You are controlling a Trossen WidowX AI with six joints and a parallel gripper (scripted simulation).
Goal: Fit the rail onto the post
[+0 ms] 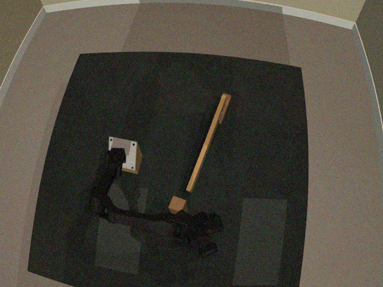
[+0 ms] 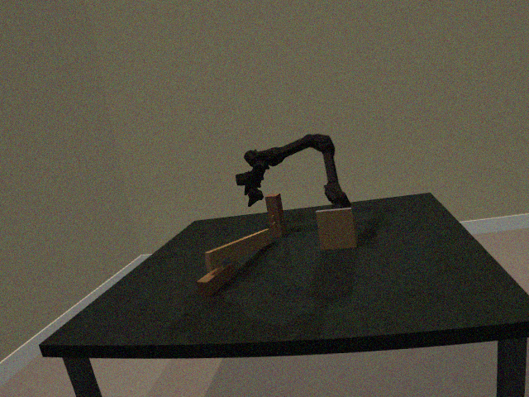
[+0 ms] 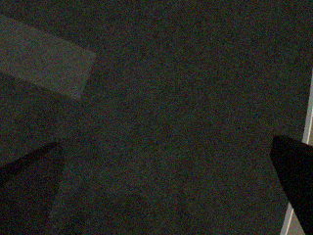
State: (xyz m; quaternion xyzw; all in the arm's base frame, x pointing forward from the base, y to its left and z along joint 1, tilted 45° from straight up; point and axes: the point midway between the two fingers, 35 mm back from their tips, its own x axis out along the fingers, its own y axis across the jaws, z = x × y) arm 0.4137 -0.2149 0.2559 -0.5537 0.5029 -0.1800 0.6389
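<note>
On our table (image 1: 263, 148) (image 2: 324, 277), the rail (image 1: 204, 144) (image 2: 239, 247) slopes from the footboard block (image 1: 225, 109) (image 2: 216, 277), at one o'clock in the top view, towards the post (image 1: 177, 202) (image 2: 275, 213) at six. A small gap separates rail and post. Our gripper (image 1: 208, 249) (image 2: 255, 198) (image 3: 168, 149) is raised beyond the post, fingers wide apart, gripping nothing. We can read no labels.

A dark, square-cornered surface (image 1: 263, 148) (image 2: 341, 290) (image 3: 171, 98) stands on a pinkish-brown floor (image 1: 337, 148) (image 2: 273, 375), two dark legs showing at its near side in the exterior view. Behind rises a plain olive-beige wall (image 1: 216, 3) (image 2: 149, 107), with a pale baseboard (image 1: 318, 22) (image 2: 499, 221) at its foot. Light is dim; paler rectangular patches lie across the surface.
</note>
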